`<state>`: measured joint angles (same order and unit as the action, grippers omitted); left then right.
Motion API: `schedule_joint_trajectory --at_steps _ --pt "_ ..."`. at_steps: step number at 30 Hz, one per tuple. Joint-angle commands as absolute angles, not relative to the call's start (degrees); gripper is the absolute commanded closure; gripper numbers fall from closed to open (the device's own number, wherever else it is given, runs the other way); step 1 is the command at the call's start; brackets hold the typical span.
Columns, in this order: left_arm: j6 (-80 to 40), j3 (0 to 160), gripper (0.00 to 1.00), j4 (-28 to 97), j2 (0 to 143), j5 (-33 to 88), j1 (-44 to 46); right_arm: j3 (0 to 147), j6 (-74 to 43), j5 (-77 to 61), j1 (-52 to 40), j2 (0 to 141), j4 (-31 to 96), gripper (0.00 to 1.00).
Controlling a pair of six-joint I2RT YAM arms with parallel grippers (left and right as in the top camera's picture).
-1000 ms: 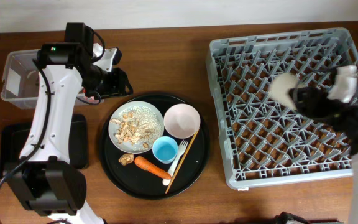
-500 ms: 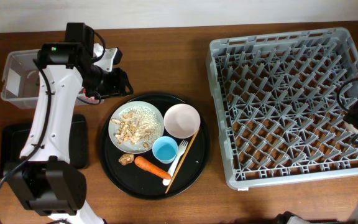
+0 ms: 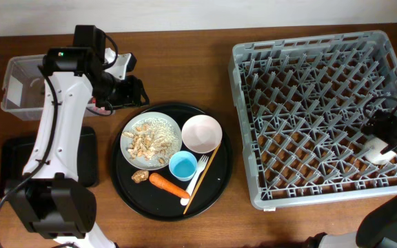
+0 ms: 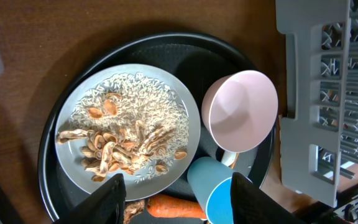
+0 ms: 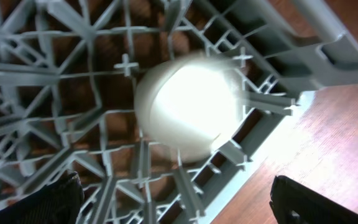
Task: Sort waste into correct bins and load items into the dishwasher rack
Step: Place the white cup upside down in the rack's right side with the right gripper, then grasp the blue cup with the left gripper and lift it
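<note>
Loading step: cup [image 5: 188, 106] lies in rack [image 5: 328, 53] near right edge, right hand [image 5: 179, 199] spread wide, clear of it. Left hand [image 4: 176, 196] parted, empty, above plate [image 4: 194, 134]. Next likely: left hand down to plate.

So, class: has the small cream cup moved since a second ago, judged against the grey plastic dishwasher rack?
Yes. The small cream cup went from over the middle of the grey plastic dishwasher rack to its right edge, inside.
</note>
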<state>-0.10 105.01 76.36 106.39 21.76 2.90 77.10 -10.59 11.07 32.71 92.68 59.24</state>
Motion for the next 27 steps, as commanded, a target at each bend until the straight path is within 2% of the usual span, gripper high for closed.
schedule_joint_trajectory --at_steps 1,3,4,7,11,17,25,27 --pt "-0.6 105.6 0.46 76.8 106.4 21.9 3.8 83.4 -11.2 3.1 33.0 90.4 62.9 0.01" --pt "-0.6 105.6 0.45 77.5 106.4 22.2 4.9 88.9 -10.8 -9.3 33.0 89.3 67.4 0.01" --pt "-0.6 105.6 0.41 78.2 106.4 22.2 5.5 90.1 -10.7 -12.9 33.0 89.2 68.7 0.01" --pt "-0.6 105.6 0.4 81.6 106.4 22.0 7.2 92.7 -1.1 -29.4 32.1 89.1 75.3 0.01" --pt "-0.4 105.0 0.4 86.2 106.4 22.0 10.4 92.7 4.1 -27.4 27.6 89.1 82.0 0.01" --pt "-0.4 98.2 0.4 91.3 106.4 17.3 15.2 92.7 4.1 -23.0 19.7 89.1 85.1 0.04" --pt "-0.7 86.7 0.41 84.6 106.4 17.4 18.5 92.7 2.5 -18.8 15.0 89.1 85.8 0.03" --pt "-0.9 83.7 0.46 80.6 106.4 17.4 18.9 92.7 2.5 -18.8 15.0 89.1 85.8 0.04"
